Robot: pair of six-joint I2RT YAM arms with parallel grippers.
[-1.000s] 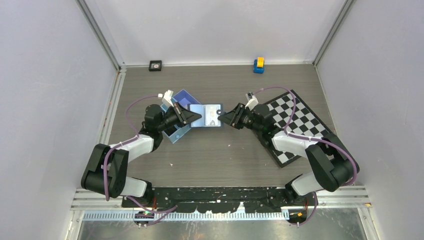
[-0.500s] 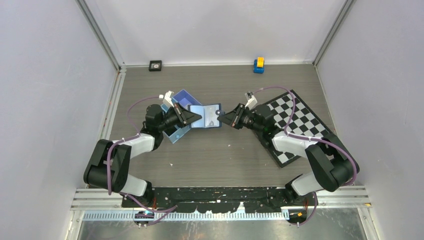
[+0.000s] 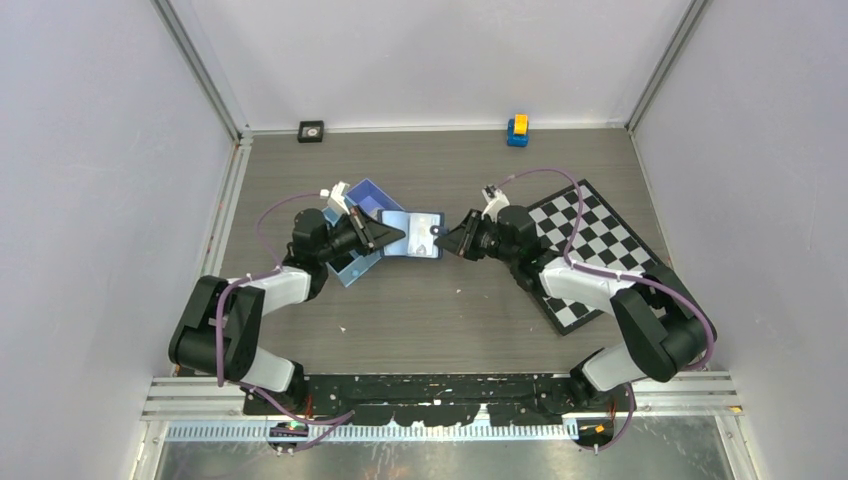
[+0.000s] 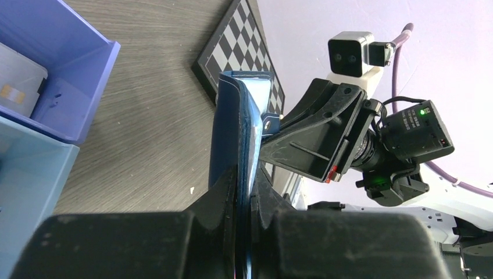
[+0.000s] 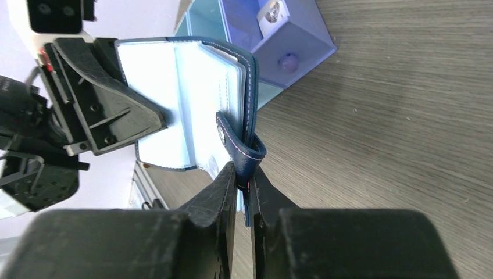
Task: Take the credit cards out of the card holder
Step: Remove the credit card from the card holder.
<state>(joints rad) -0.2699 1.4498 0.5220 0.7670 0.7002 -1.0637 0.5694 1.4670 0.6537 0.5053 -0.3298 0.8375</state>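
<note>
Card holder (image 3: 411,233): dark navy outside, pale blue inside, spread like book. Was held up between both grippers mid-table, just right of tray. Snap strap hung at its right edge.

Left gripper (image 3: 397,237) was clamped on holder's left half. Right gripper (image 3: 445,240) was pinched tight on strap edge.

Blue tray (image 3: 362,186) lay under left wrist. Its purple compartment held pale flat item (image 4: 16,81) with orange mark.

Chessboard (image 3: 590,250) lay right, under right arm. Yellow-blue toy (image 3: 517,130) and small black square (image 3: 311,131) sat at far edge, well apart.

Not much moved: the right arm's wrist nudged slightly, and the card holder (image 3: 411,232) looks slightly narrower from above.
</note>
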